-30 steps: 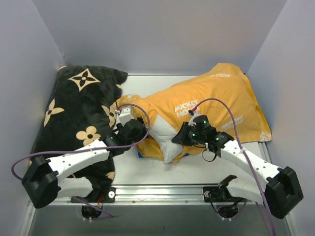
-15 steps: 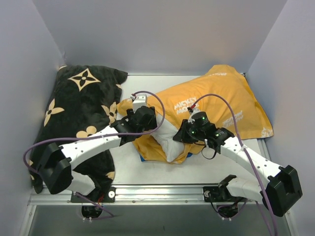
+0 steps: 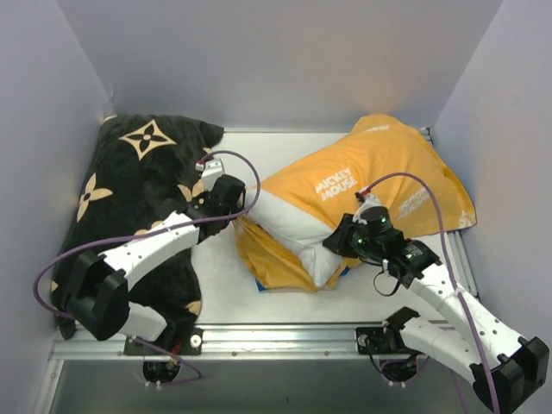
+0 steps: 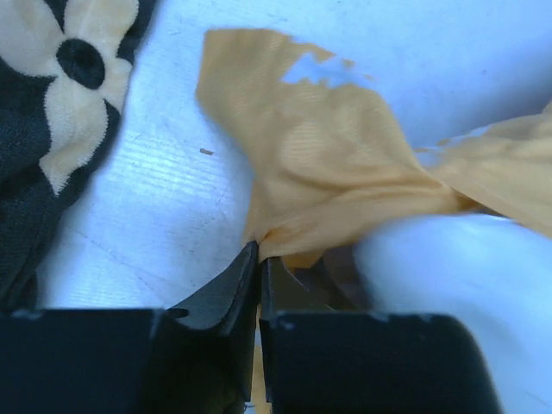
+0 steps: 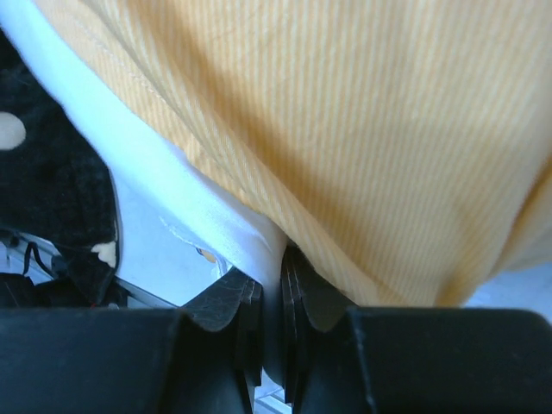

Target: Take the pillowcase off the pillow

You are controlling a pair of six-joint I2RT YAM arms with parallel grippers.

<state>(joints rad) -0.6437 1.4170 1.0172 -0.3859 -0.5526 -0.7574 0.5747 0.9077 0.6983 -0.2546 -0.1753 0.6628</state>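
Left claw (image 4: 257, 252) pinches pillowcase (image 4: 319, 164) edge; right claw (image 5: 272, 263) apparently pinches pillow (image 5: 194, 203) corner.

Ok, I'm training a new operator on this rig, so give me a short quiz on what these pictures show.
1. True or false: the left gripper is shut on the orange pillowcase.
2. What does the right gripper pinch? A) a towel B) the white pillow C) nothing
3. Fill in: the pillow is ___ out of the pillowcase (fully/partly).

Key: 1 true. 2 B. 3 partly: one white end shows, the rest is covered.
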